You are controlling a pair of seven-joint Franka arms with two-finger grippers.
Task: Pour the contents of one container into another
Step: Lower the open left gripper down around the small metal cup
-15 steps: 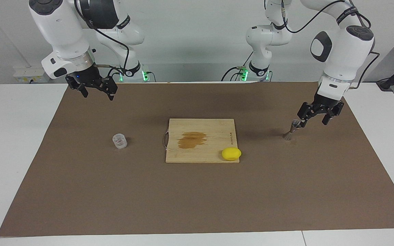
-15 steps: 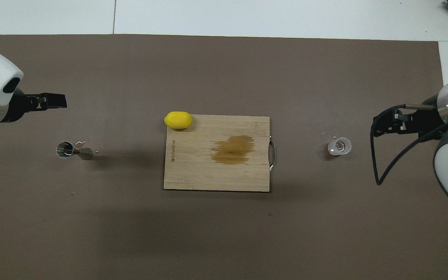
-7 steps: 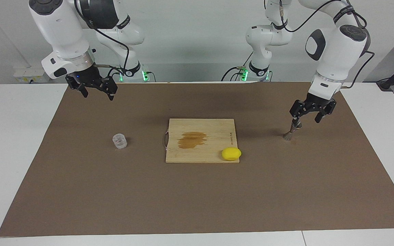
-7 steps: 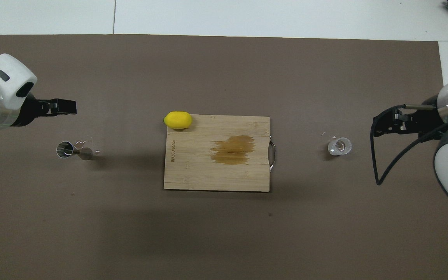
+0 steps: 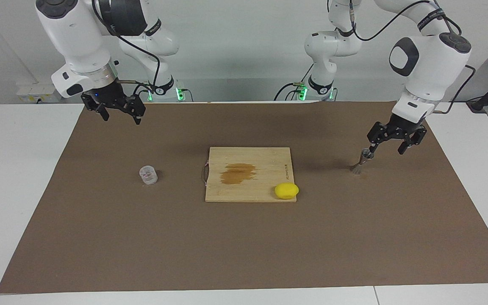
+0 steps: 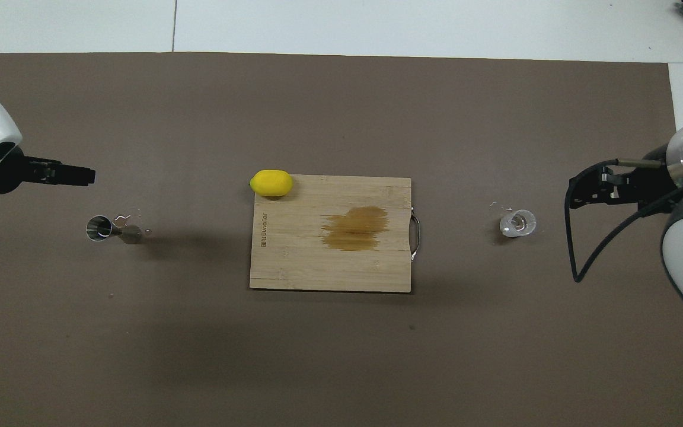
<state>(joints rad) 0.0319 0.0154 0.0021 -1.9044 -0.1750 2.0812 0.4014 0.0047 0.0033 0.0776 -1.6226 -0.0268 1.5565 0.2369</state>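
Observation:
The clear squat cup stands on the brown mat toward the right arm's end; it also shows in the overhead view. The silvery hourglass jigger stands on the mat toward the left arm's end, and shows from above. My left gripper is open and empty, raised over the mat, off to the side of the jigger, not touching it; it also shows in the overhead view. My right gripper is open and empty, raised over the mat, apart from the cup; it shows from above.
A wooden cutting board with a brown wet stain lies mid-table, also seen from above. A yellow lemon sits at its corner farthest from the robots, toward the left arm's end. Small droplets lie by the jigger and the cup.
My left gripper swung toward the table's middle half a second ago, then back out toward the left arm's end. The right arm, cup and jigger have not moved.

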